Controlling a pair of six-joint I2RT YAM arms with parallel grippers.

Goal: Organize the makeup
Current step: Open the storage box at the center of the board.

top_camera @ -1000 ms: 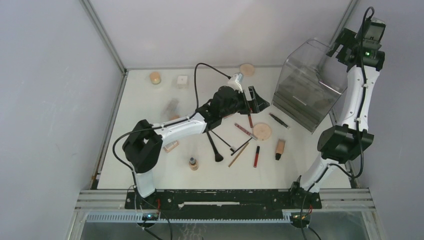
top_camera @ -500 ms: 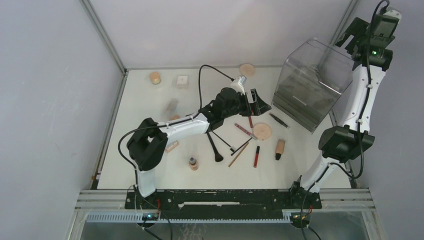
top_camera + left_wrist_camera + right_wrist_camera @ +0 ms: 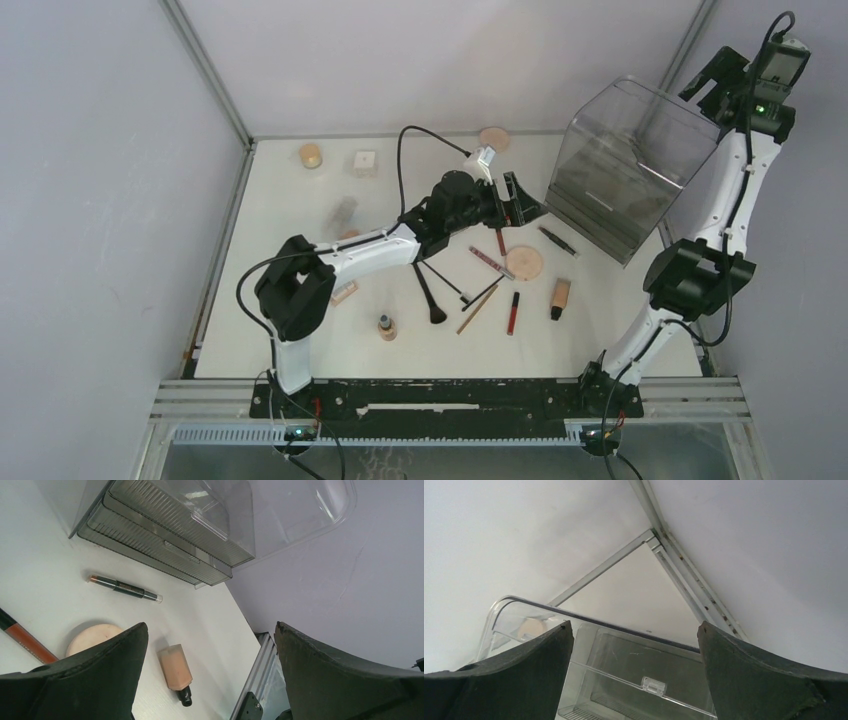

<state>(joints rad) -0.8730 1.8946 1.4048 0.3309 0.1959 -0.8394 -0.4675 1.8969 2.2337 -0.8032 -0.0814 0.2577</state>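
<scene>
The makeup lies scattered on the white table. A round beige compact (image 3: 524,263), a tan bottle (image 3: 560,298), a red lip tube (image 3: 513,312), a dark pencil (image 3: 557,240) and black brushes (image 3: 430,292) lie in the middle. My left gripper (image 3: 515,200) is open and empty, hovering above them near the organizer. The left wrist view (image 3: 210,626) shows the pencil (image 3: 125,587), the compact (image 3: 92,636) and the tan bottle (image 3: 176,670) below. My right gripper (image 3: 722,78) is open and empty, high above the organizer's back right corner; the right wrist view (image 3: 634,626) looks down into the organizer.
The clear smoky organizer (image 3: 620,170) stands at the back right with its lid (image 3: 599,622) up and its drawers (image 3: 165,537) closed. A white cube jar (image 3: 365,162), a small round jar (image 3: 310,155), a second compact (image 3: 493,138) and small bottles (image 3: 387,326) lie at the back and left.
My right arm has shifted slightly to the right, still near the organizer lid. My left gripper has shifted slightly right toward the organizer. The makeup has not moved.
</scene>
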